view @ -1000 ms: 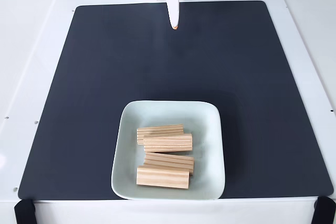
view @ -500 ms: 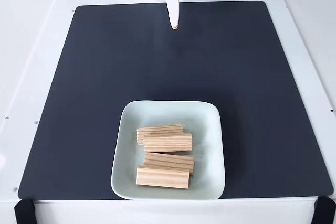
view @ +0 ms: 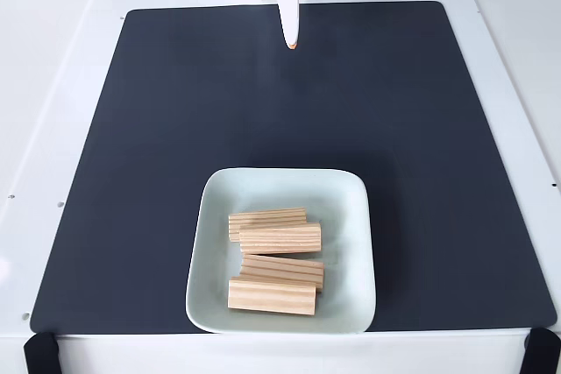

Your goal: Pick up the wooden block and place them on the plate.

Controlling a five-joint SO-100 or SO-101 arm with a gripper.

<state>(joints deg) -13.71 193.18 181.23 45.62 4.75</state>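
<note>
Wooden blocks (view: 273, 260) on plate (view: 351, 208), fingers (view: 292, 39) together

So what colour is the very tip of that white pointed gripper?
Orange-brown, seen in the fixed view at the end of the white pointed gripper, above the dark mat.

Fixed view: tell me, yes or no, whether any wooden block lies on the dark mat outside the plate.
No. All four wooden blocks lie inside the plate, and none rests on the dark mat.

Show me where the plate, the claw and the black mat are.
plate (view: 349, 188): fixed view, bare rim near its upper right corner.
claw (view: 291, 41): fixed view, its orange-tipped end.
black mat (view: 175, 111): fixed view, bare surface, upper left.
</note>
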